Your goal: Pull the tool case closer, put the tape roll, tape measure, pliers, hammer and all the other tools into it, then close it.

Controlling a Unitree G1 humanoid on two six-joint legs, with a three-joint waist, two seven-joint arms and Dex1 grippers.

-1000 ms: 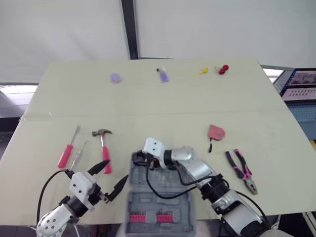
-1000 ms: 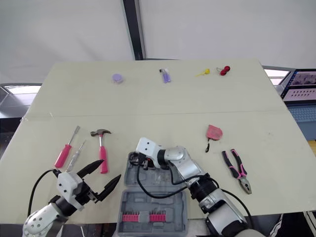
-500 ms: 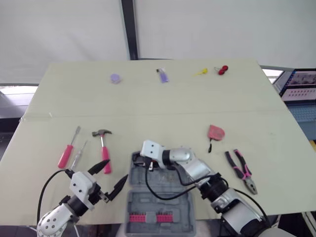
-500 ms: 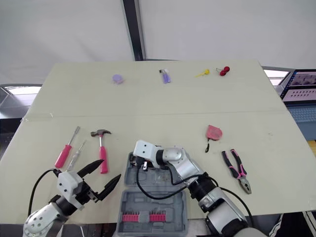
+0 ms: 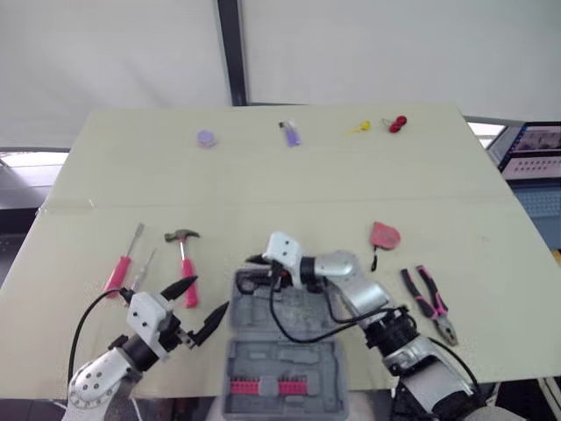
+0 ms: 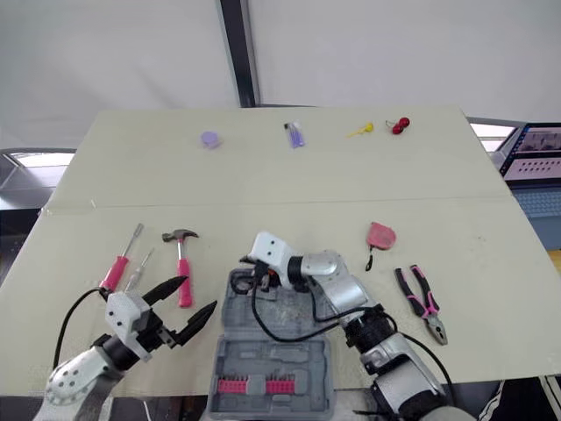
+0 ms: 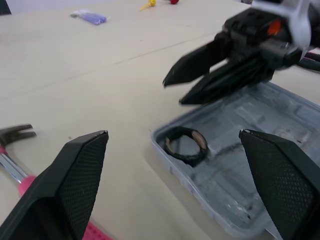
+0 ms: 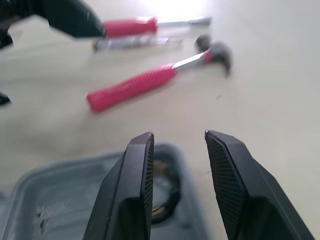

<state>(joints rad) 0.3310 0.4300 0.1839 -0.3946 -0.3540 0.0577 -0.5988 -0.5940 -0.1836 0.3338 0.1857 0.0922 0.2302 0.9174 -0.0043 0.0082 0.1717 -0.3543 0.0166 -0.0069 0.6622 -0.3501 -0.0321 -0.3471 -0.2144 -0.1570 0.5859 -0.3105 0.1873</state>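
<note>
The grey tool case lies open at the table's near edge. A black tape roll rests inside its far-left corner. My right gripper hovers open and empty just above that corner, with the roll below its fingers. My left gripper is open and empty, left of the case. A pink-handled hammer and two screwdrivers lie to the left. The pink tape measure and pink-black pliers lie to the right.
Small items sit along the far edge of the table: a purple disc, a purple piece, a yellow piece and a red one. A screen stands beyond the right edge.
My right gripper has lifted up and back from the case's far-left corner, where the tape roll lies. My left gripper has edged forward a little.
</note>
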